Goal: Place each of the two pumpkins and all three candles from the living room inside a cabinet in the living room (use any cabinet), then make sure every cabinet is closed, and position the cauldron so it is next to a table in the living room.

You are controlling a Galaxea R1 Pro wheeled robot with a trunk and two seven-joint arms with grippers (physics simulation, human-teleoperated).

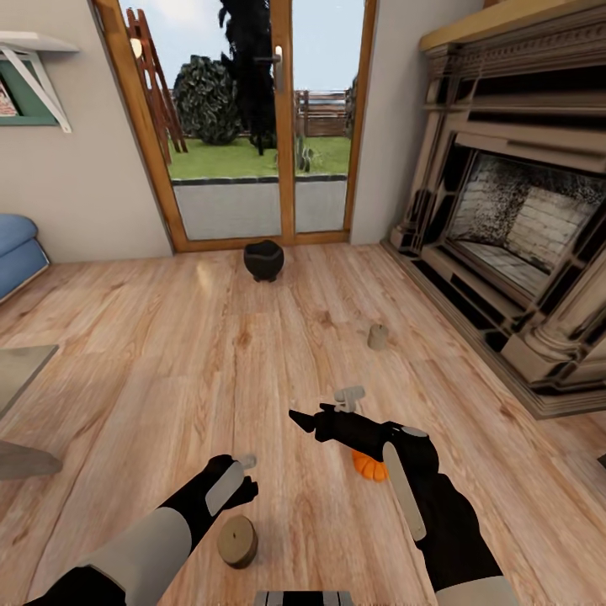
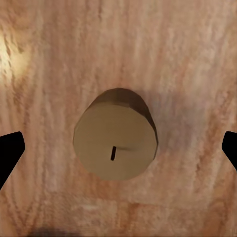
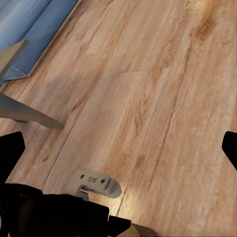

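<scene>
A beige candle stands on the wood floor just under my left gripper. The left wrist view looks straight down on this candle, and the left gripper is open, its black fingertips wide on either side and above it. A second candle stands farther off near the fireplace. An orange pumpkin lies on the floor, partly hidden behind my right arm. My right gripper hovers open and empty above the floor. The black cauldron sits by the glass doors. The cabinet is out of view.
A large dark fireplace fills the right side. Wood-framed glass doors close the far wall. A blue sofa and a tan furniture edge lie at the left. Open floor stretches through the middle.
</scene>
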